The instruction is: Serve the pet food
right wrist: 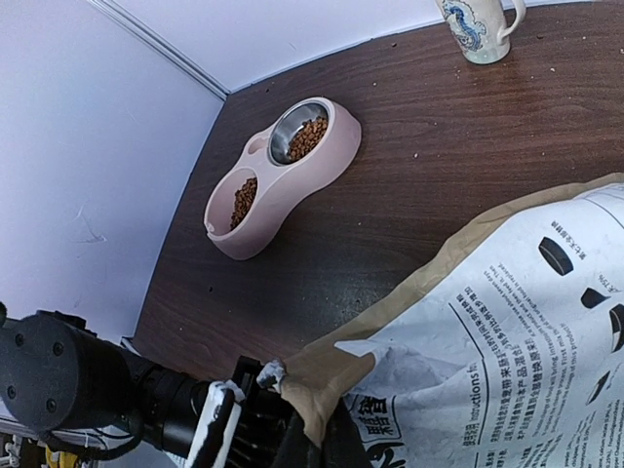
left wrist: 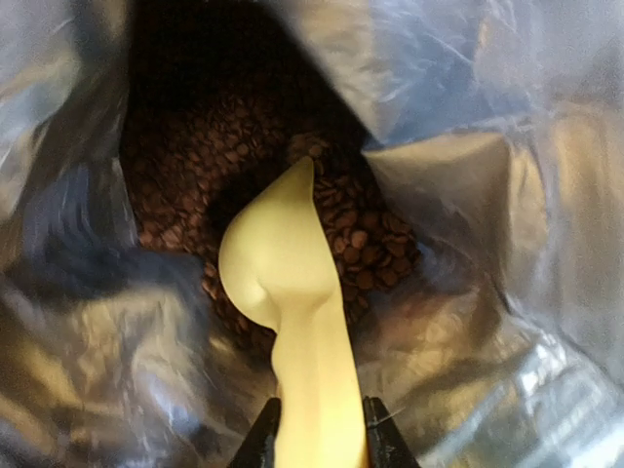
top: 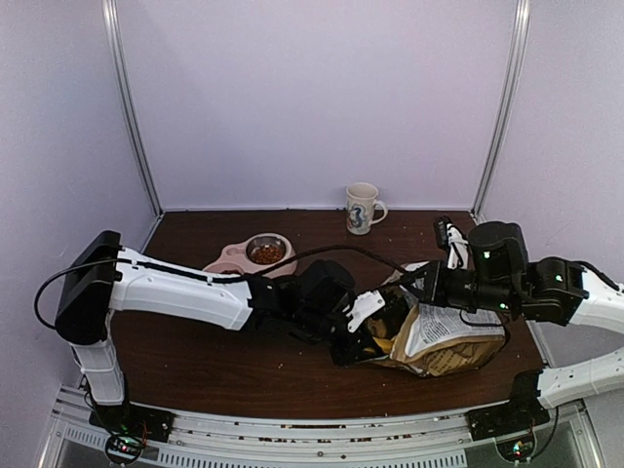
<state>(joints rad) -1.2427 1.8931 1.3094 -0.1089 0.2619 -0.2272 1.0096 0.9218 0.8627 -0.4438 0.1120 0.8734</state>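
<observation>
1. The pet food (left wrist: 292, 185) is dark reddish-brown.
2. The scoop (left wrist: 283, 263) is pale yellow.
3. The bag (right wrist: 526, 322) is tan outside, with a white panel printed in black text and spots. Its lining is silvery.
4. The feeder (right wrist: 314, 180) is pink, with one shiny metal-grey bowl (right wrist: 282, 142).
5. The mug (right wrist: 478, 29) is cream with a blue figure.
6. The desk (right wrist: 439, 146) is dark brown wood grain.

Left tool (left wrist: 320, 429), right bag edge (right wrist: 317, 441); both clamped
</observation>
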